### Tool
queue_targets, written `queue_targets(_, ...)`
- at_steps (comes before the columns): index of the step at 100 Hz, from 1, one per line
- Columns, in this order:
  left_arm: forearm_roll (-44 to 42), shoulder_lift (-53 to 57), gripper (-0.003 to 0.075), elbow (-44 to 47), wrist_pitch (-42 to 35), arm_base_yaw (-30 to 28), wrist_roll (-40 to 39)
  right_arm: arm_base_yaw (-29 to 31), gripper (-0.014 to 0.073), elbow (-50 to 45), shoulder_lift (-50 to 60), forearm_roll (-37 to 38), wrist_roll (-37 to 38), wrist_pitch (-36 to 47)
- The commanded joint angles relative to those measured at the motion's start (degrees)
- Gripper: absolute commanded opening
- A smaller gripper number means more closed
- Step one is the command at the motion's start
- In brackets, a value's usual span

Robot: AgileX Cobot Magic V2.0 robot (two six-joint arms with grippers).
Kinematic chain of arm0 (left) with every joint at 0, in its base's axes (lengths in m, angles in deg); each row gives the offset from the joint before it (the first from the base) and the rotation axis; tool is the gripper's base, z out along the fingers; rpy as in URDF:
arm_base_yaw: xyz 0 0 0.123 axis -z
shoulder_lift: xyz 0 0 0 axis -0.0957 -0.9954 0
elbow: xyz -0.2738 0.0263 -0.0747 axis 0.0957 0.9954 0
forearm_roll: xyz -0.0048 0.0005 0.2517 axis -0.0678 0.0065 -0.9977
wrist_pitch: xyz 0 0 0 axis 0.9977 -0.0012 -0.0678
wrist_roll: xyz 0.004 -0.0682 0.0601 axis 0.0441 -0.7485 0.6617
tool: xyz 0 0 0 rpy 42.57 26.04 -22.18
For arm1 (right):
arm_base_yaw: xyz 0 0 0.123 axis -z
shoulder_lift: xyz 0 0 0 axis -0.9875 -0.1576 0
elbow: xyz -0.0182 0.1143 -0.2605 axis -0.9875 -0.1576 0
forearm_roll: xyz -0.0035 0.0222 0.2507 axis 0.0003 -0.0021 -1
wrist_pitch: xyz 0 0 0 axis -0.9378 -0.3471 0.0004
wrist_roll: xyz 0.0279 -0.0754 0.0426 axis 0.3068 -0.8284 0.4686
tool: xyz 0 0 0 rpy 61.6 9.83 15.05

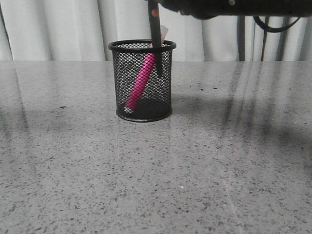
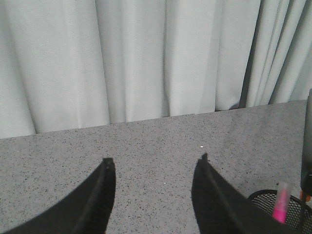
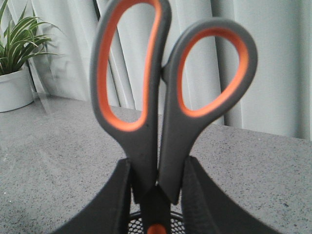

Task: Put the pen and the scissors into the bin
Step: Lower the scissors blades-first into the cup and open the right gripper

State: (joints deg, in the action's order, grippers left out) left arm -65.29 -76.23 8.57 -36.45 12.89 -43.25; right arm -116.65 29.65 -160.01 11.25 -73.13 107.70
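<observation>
The right claw (image 3: 156, 195) is clamped on the scissors (image 3: 165, 97) just below the handles, blades pointing down into the bin (image 1: 142, 47) near the tabletop's far edge. The pen (image 1: 140, 83) already leans inside. The left claw (image 2: 153, 195) hangs apart, holding nothing. The scissors look stiff, smooth and top-heavy — gripping near the pivot suits them, and they may tip against the rim once freed.

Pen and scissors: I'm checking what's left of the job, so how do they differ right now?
The pen leans free inside the bin; the scissors hang upright, blades partly in, clamped by the right pincer. The pen is pink; the scissors are grey with orange-lined loops. Both reach into the bin.
</observation>
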Motion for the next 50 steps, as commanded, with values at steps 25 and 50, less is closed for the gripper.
queue_targets(25, 0.5, 0.9, 0.0334, -1.5, -3.9, -0.1, 0.1, -0.2, -0.0066, -1.5, -0.8, 0.6, 2.9, 11.0)
queue_targets(50, 0.5, 0.9, 0.0334, -1.5, -3.9, -0.1, 0.1, -0.9, -0.0064, -3.0, -2.6, 2.5, 2.9, 14.1)
